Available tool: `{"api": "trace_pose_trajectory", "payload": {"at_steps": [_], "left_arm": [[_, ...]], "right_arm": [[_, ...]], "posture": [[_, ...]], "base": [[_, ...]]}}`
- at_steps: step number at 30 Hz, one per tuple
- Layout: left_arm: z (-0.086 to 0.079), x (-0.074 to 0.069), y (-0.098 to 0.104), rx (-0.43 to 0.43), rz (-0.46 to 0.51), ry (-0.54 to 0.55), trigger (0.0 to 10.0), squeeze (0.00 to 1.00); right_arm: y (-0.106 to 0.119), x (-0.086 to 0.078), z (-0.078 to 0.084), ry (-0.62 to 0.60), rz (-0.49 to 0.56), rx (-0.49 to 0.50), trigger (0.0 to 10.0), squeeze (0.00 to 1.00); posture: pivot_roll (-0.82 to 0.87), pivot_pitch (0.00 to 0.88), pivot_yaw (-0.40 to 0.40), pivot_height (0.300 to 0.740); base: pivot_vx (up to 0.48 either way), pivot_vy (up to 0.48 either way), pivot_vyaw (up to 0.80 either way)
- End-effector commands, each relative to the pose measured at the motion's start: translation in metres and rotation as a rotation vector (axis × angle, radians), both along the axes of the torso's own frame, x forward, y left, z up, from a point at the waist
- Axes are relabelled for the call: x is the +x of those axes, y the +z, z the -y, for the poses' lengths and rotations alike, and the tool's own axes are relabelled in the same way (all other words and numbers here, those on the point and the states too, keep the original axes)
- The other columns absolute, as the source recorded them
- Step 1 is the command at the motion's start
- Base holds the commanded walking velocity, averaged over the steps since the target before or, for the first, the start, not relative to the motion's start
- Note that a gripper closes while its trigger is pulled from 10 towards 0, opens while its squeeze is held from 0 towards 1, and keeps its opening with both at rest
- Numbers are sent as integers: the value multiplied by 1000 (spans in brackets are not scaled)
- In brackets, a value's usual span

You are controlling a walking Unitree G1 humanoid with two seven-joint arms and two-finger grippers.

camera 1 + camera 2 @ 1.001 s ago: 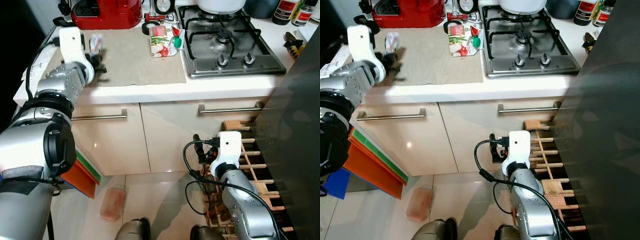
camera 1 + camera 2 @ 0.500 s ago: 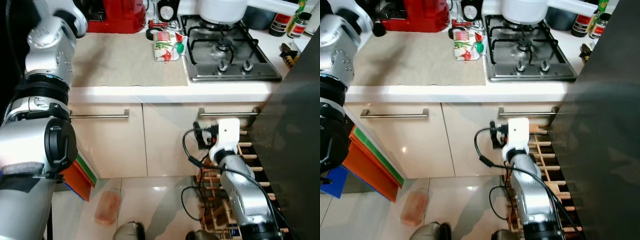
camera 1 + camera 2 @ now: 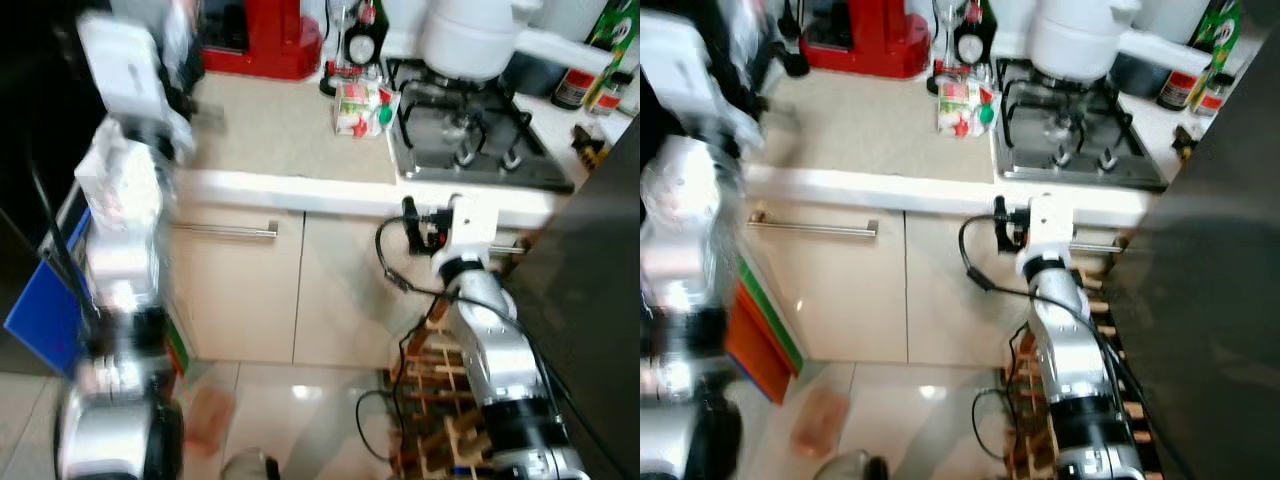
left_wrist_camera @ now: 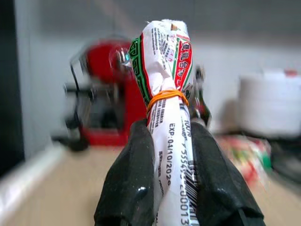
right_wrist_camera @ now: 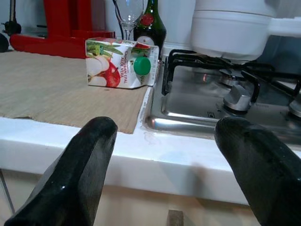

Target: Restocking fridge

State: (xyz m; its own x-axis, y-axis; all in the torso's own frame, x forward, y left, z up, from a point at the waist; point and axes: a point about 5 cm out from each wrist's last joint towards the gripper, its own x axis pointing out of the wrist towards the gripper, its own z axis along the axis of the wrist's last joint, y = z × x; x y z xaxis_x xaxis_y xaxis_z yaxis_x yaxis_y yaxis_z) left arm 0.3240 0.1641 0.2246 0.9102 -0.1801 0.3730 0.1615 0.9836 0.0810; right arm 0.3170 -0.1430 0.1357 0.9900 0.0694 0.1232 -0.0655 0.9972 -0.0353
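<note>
A white printed packet [image 4: 165, 70], tied with an orange rubber band, stands clamped between the black fingers [image 4: 129, 183] of my left gripper [image 4: 169, 134]. That arm [image 3: 125, 170] is raised at the left end of the counter, heavily blurred. A juice carton [image 3: 362, 105] with a green cap lies on the beige mat [image 3: 280, 130] beside the gas stove [image 3: 480, 150]. My right gripper [image 3: 414, 222] hangs open just below the counter's front edge, facing the carton [image 5: 117, 63], with nothing between its fingers [image 5: 84, 165].
A red coffee machine [image 3: 265, 40], a wine glass and a dark bottle [image 5: 150, 26] stand at the back. A white pot [image 3: 470, 40] sits on the stove. A dark panel [image 3: 600, 300] rises at the right, with a wooden rack [image 3: 450, 400] below it. Cabinet handle [image 3: 225, 231].
The whole view has swung and blurred. My left arm has lifted the packet off the mat and higher. My right gripper has risen from cabinet height to the counter edge.
</note>
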Motion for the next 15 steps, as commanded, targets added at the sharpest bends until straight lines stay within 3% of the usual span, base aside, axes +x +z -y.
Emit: {"api": "trace_pose_trajectory", "payload": {"at_steps": [1, 3, 5, 6, 7, 9, 15], "left_arm": [[15, -14, 17, -14, 78, -58, 0, 0], [23, -24, -3, -25, 9, -95, 0, 0], [24, -26, -8, -14, -9, -96, 0, 0], [23, -31, -41, -20, -140, -104, 0, 0], [23, -31, -41, -20, -140, -104, 0, 0], [21, -38, -67, -22, -248, -93, 0, 0], [19, -51, -86, -43, -334, -72, 0, 0]], "right_arm": [[-3, -3, 13, -58, 0, 3, 10000, 27], [-5, -9, 18, -71, 4, 40, 10000, 31], [-6, -11, 19, -72, 6, 47, 10000, 31], [-9, -20, 22, -80, 6, 62, 10000, 27], [-9, -20, 22, -80, 6, 62, 10000, 27], [-12, -31, 27, -103, 3, 55, 10000, 35], [-27, -56, 40, -136, -52, 23, 10000, 43]], "posture": [[131, 0, -71, 740], [129, 0, -66, 740], [128, 0, -64, 740], [120, 0, -51, 740], [120, 0, -51, 740], [116, 0, -45, 740], [84, 0, -28, 740]], "base": [[0, 0, 0], [0, 0, 0], [0, 0, 0], [0, 0, 0], [0, 0, 0], [0, 0, 0], [0, 0, 0]]}}
